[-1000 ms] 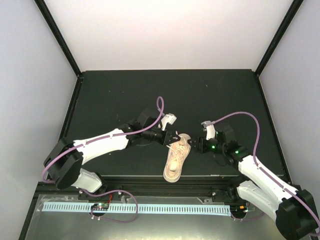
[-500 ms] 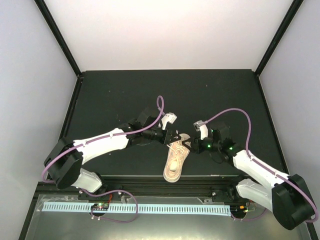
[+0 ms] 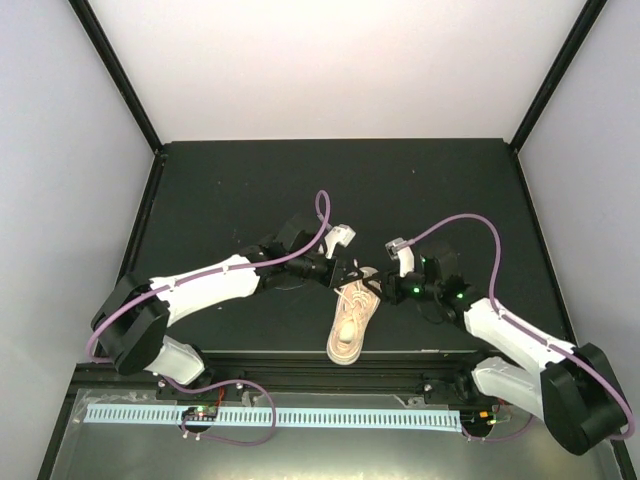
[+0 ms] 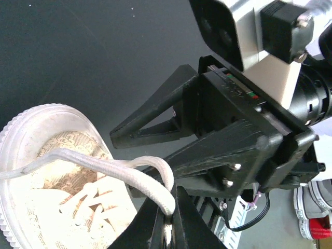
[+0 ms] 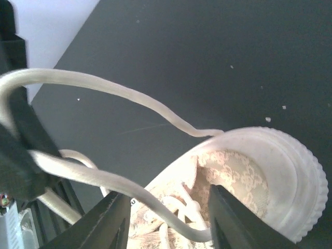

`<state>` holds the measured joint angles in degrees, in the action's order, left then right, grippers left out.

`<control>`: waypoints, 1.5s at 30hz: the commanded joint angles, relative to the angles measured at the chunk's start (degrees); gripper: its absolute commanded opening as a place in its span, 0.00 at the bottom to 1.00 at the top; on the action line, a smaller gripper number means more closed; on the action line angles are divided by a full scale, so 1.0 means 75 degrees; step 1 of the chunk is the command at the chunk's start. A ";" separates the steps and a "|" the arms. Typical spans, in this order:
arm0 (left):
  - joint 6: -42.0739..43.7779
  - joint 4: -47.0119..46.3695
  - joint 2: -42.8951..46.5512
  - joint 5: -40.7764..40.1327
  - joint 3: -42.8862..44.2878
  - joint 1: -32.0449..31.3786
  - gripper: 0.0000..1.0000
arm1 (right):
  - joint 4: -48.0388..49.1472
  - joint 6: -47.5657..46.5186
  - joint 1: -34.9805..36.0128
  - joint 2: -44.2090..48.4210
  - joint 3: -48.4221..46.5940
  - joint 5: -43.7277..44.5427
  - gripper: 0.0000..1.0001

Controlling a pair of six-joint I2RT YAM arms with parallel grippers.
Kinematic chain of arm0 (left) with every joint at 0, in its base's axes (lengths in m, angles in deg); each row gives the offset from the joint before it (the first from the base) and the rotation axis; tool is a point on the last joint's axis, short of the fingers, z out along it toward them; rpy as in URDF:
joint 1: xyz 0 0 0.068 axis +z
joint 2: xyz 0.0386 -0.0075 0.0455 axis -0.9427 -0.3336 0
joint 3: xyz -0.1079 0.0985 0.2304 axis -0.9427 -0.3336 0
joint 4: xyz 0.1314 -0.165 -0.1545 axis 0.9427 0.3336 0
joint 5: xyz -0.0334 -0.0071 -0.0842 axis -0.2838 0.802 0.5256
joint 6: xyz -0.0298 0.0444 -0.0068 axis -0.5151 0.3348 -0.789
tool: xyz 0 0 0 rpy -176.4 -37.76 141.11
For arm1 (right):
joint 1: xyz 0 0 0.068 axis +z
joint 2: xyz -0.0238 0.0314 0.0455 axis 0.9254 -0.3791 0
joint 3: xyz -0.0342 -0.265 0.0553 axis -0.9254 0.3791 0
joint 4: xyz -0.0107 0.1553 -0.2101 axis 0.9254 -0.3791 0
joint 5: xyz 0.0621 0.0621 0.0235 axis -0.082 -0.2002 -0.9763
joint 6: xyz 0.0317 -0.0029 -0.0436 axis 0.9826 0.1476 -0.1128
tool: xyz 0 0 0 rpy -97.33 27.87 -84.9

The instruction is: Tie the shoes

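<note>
One sneaker (image 3: 350,325) lies on the dark surface (image 3: 250,190) close to its near edge. Its long axis runs near-to-far, leaning slightly right, with the toe pointing away from the arm bases. The left pincer (image 4: 167,220) is pressed together on a cream lace (image 4: 140,171) above the toe. The right pincer (image 5: 168,199) is spread, with a lace strand crossing between its fingers.

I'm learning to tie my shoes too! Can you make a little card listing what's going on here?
Shoe: one pale sneaker on the dark table
Left gripper: shut on a lace, held up off the shoe
Right gripper: open, close beside the left gripper, a lace running through it
Bow: none seen yet
</note>
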<state>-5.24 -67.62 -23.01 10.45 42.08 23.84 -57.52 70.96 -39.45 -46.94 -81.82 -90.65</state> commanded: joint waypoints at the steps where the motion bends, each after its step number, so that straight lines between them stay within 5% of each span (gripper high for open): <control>1: -0.0031 -0.0087 -0.0110 0.0062 0.0288 -0.0058 0.02 | 0.0476 0.0036 0.0042 -0.0357 -0.0107 0.0164 0.37; 7: 0.0019 -0.0115 -0.0156 -0.0013 0.0174 -0.0058 0.02 | 0.0413 0.0901 0.0039 0.0320 0.0037 0.1330 0.02; 31: 0.0289 0.0010 -0.0543 -0.0196 -0.0012 -0.0058 0.13 | -0.1234 0.1292 0.0038 0.1919 -0.0777 0.2304 0.02; 45: 0.0234 -0.0006 -0.0293 -0.0302 -0.0141 -0.0058 0.02 | -0.2913 0.0817 0.0039 0.2096 -0.1583 0.2498 0.02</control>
<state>-3.86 -68.05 -27.16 9.24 41.51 23.84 -74.83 79.18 -39.39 -30.96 -89.43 -70.98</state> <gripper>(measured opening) 0.034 0.040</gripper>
